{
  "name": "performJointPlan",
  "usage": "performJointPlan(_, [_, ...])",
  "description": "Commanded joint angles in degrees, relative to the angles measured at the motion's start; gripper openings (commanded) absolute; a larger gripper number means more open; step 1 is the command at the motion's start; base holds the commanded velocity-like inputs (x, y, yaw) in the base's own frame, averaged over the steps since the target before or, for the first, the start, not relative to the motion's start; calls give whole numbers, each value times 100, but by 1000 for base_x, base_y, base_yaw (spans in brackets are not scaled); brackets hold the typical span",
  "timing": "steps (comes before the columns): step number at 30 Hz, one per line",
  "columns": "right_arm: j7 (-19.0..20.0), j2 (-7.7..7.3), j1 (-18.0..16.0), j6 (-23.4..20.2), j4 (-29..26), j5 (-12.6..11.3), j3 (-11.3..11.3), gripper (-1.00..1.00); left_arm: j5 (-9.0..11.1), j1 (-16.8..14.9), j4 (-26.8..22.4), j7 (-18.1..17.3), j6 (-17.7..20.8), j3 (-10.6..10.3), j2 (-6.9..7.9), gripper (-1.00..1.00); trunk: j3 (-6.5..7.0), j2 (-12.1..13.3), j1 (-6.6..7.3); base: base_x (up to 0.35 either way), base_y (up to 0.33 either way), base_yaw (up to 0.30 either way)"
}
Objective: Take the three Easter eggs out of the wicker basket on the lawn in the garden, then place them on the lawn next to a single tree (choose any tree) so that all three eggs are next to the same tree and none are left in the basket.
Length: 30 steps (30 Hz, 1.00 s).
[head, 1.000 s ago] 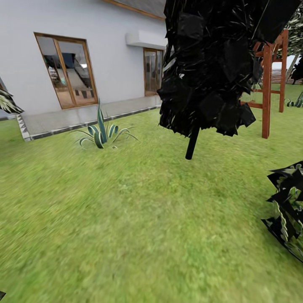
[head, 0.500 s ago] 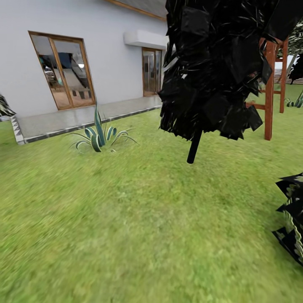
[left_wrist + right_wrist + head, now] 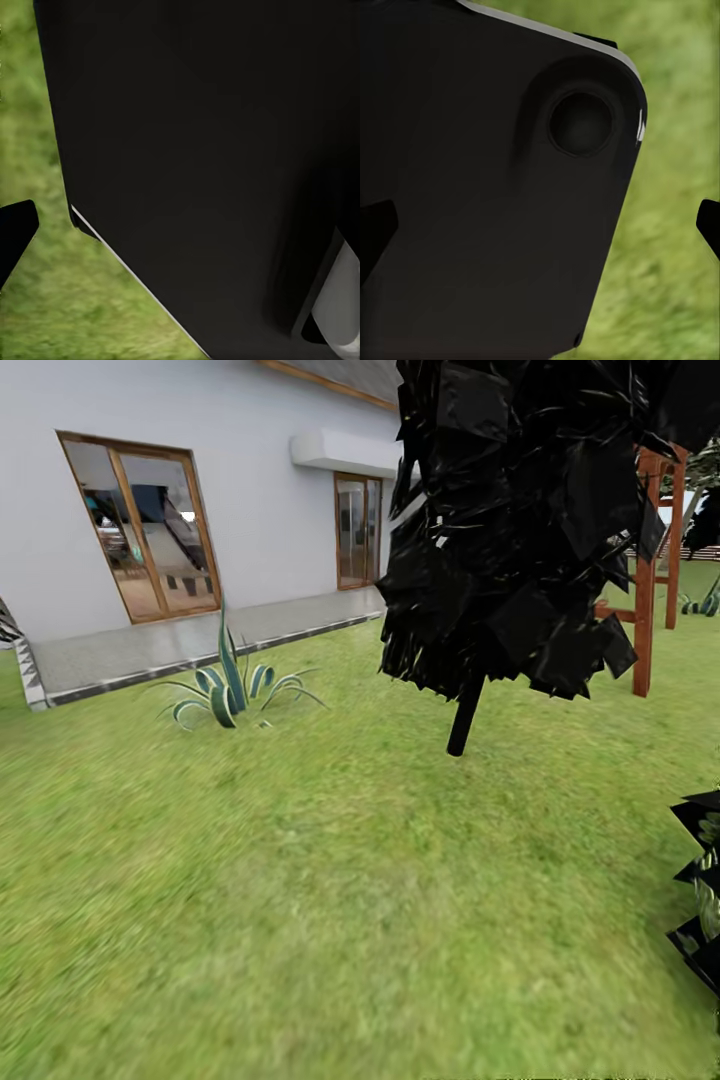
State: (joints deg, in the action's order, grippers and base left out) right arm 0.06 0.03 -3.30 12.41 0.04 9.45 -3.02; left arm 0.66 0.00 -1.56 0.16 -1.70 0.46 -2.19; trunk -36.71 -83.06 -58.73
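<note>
Where agave stands, open lawn

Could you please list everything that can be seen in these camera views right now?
Lawn: one, green with yellowish patches, across the foreground.
Black-leaved tree: one, thin dark trunk, centre right.
Agave plant: one, striped green, on the lawn near the paving.
Dark-leaved plant: one, at the right edge.
House wall: one, pale grey, in the background.
Glazed doors: two, wood-framed, in the wall.
Paved strip: one, grey, along the wall.
Wooden frame: one, reddish brown, behind the tree.
Robot body panels: dark, close before both wrist cameras, grass behind; neither claw's state can be told.
</note>
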Motion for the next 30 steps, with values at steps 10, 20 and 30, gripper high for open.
performJointPlan(10, [1,0,-4,16,5,5,-24,100,8,0,0,8,-15,7,0,100,-4,-2,0,3,0,-245])
performJointPlan(20, [0,1,-4,16,5,5,-24,100,6,0,1,6,-15,7,0,100,-4,-2,0,0,0,-164])
performJointPlan(30, [-2,6,-4,16,5,5,-24,100,13,0,0,10,-15,7,5,100,-4,-2,0,0,176,-2])
